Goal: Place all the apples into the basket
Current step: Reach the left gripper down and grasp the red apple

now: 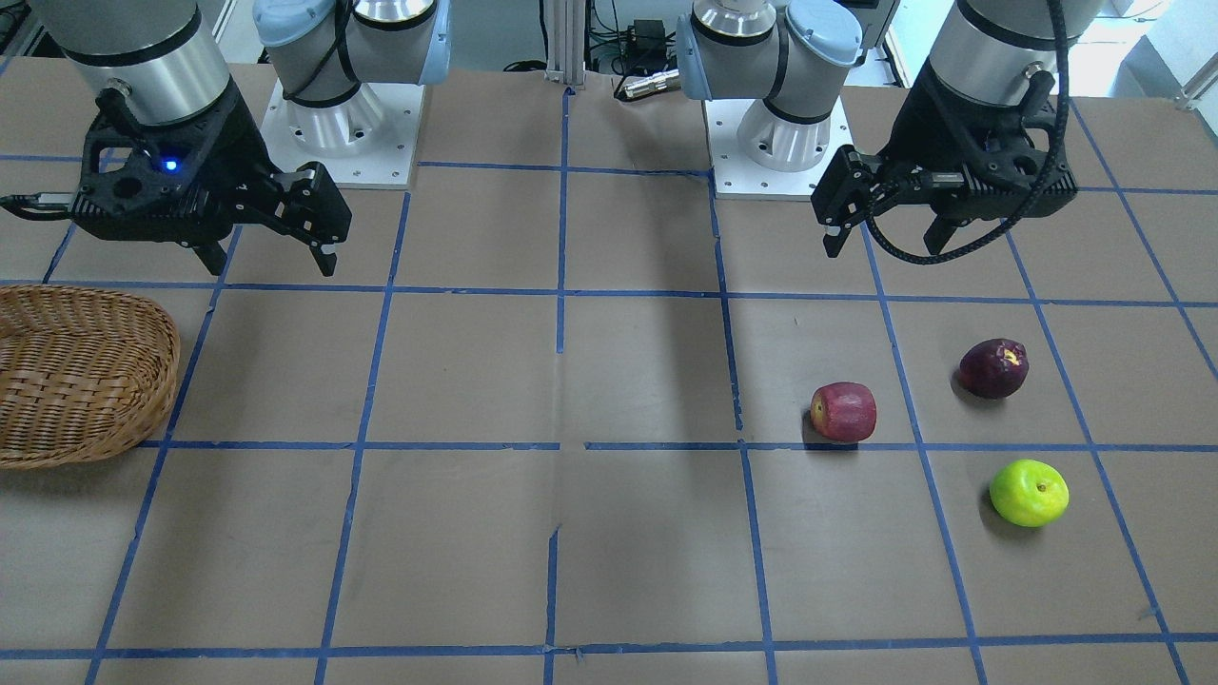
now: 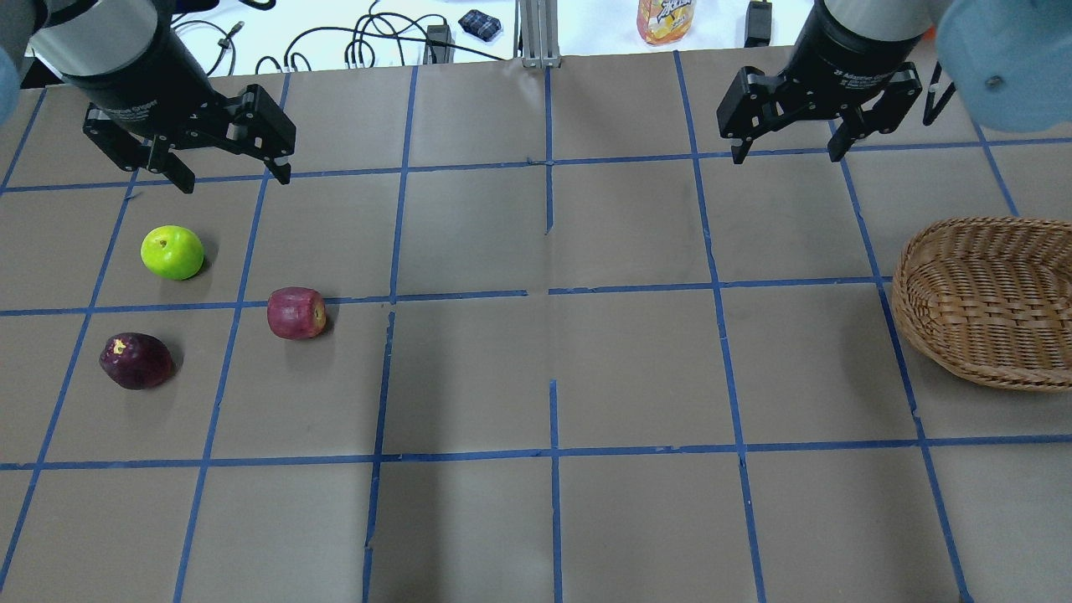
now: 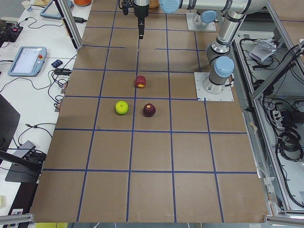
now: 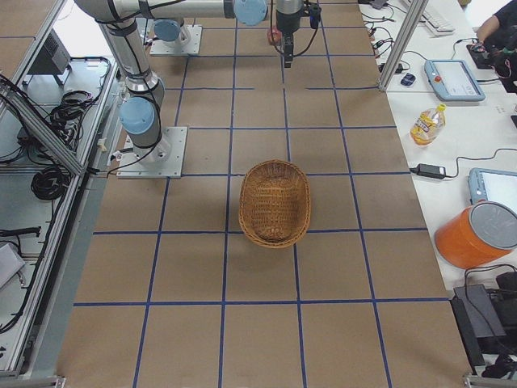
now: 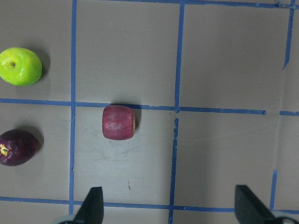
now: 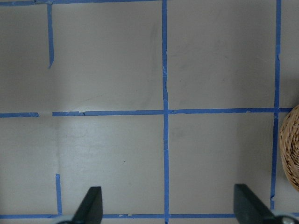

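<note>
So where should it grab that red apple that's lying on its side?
Probably from straight above with the left pincer, which hangs open nearest it. The red apple lies on its side, stem end pointing sideways, nothing touching it. Close the fingers across its round belly, one on each flank, not over the stem end.

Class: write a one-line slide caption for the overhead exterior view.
Green apple, red apple and maroon apple lie near the open left gripper; empty basket sits near the open right gripper.
</note>
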